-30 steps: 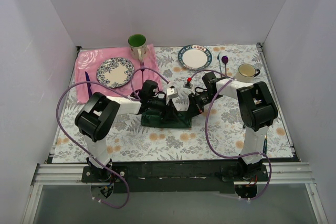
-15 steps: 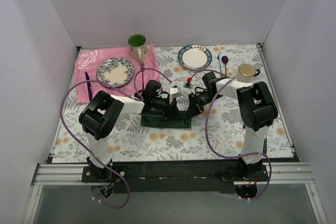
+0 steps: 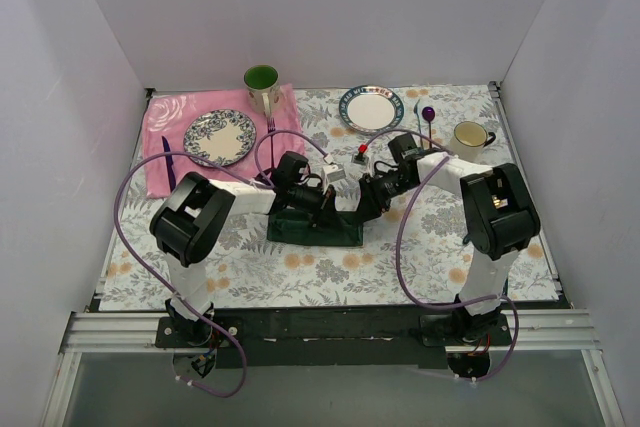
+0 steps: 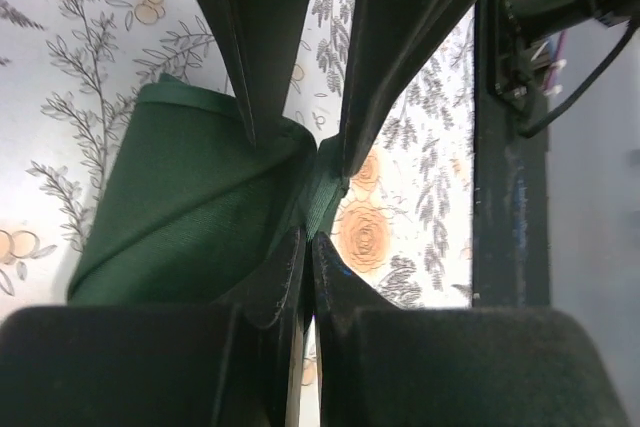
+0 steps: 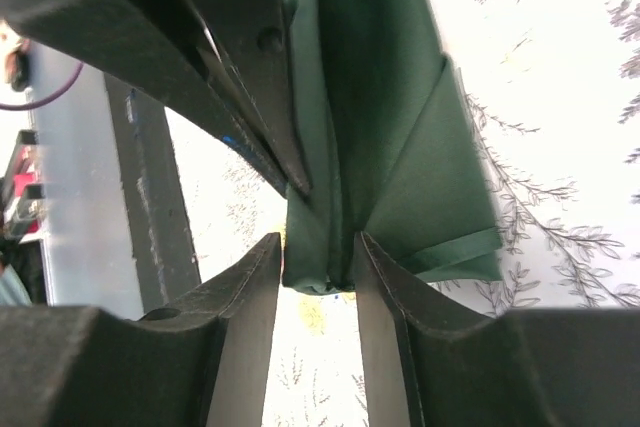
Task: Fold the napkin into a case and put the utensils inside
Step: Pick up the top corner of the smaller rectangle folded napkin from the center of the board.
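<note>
— Can we read any word, number or brand here?
— We can't. The napkin (image 4: 190,197) pinched in the left gripper (image 4: 310,239) is plain cloth.
— And around the right gripper (image 5: 318,239)?
— We see only a flower pattern on the worktop (image 5: 560,97). The mugs (image 3: 262,82) and plates (image 3: 219,137) far beyond both grippers are too small for us to tell.

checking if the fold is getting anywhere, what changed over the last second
The left arm shifted right, and the left claw turned a little and closed on the napkin. The right arm then swung its elbow outward to the right. Both claws are on the napkin as before; it hardly moved. Plates, cups and pink cloth stayed put.
</note>
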Tool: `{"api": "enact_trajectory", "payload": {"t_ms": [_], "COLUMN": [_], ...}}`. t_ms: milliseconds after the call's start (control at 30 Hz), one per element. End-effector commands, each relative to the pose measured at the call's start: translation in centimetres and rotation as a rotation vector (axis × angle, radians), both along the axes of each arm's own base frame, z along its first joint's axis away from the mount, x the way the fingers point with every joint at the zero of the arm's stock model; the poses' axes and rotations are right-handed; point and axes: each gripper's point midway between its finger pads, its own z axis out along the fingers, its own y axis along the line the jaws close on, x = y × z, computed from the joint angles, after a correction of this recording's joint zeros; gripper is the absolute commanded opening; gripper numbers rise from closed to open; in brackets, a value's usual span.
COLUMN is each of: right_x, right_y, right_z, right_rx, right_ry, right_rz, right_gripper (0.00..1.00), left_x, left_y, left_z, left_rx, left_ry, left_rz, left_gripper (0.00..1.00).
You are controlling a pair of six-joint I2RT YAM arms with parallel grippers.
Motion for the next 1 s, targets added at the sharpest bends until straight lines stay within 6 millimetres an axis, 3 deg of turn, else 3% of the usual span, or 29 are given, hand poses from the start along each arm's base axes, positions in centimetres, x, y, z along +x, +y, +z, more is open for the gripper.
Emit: {"api": "enact_trajectory", "payload": {"t_ms": [0, 167, 200, 333, 500, 600, 767, 900, 967], "right_x": [1.9, 3.0, 4.0, 4.0, 4.3, 4.7, 3.5, 3.0, 2.7], "right_y": [0.3, -0.4, -0.3, -0.8, -0.9, -0.3, 1.3, 2.2, 2.7], "right_z": [1.8, 1.7, 2.6, 2.6, 2.5, 2.9, 2.7, 2.2, 1.8], "right_rx": [-0.003, -0.043, -0.03, -0.035, -0.052, -0.05, -0.076, -0.127, -0.147], "right_ry": [-0.081, -0.168, -0.239, -0.301, -0.358, -0.379, -0.41, -0.504, -0.535], "right_rz": [-0.081, -0.173, -0.2, -0.242, -0.221, -0.206, -0.151, -0.133, -0.125], "right_gripper": [0.43, 0.38, 0.37, 0.36, 0.33, 0.26, 0.14, 0.13, 0.19], "left_x": [-0.7, -0.1, 0.0, -0.4, -0.4, -0.3, -0.4, -0.8, -0.9], "left_y": [0.3, 0.8, 0.9, 1.1, 1.2, 1.3, 1.6, 1.7, 1.8], "left_z": [0.8, 0.9, 0.9, 0.6, 0.4, 0.5, -0.2, -0.7, -0.8], "left_rx": [0.002, -0.008, -0.009, 0.003, -0.005, -0.011, 0.0, 0.01, 0.011], "left_ry": [0.163, 0.269, 0.292, 0.397, 0.388, 0.347, 0.318, 0.334, 0.337], "left_rz": [0.046, 0.137, 0.154, 0.204, 0.213, 0.213, 0.219, 0.216, 0.215], "left_gripper": [0.0, 0.0, 0.0, 0.0, 0.0, 0.0, 0.0, 0.0, 0.0]}}
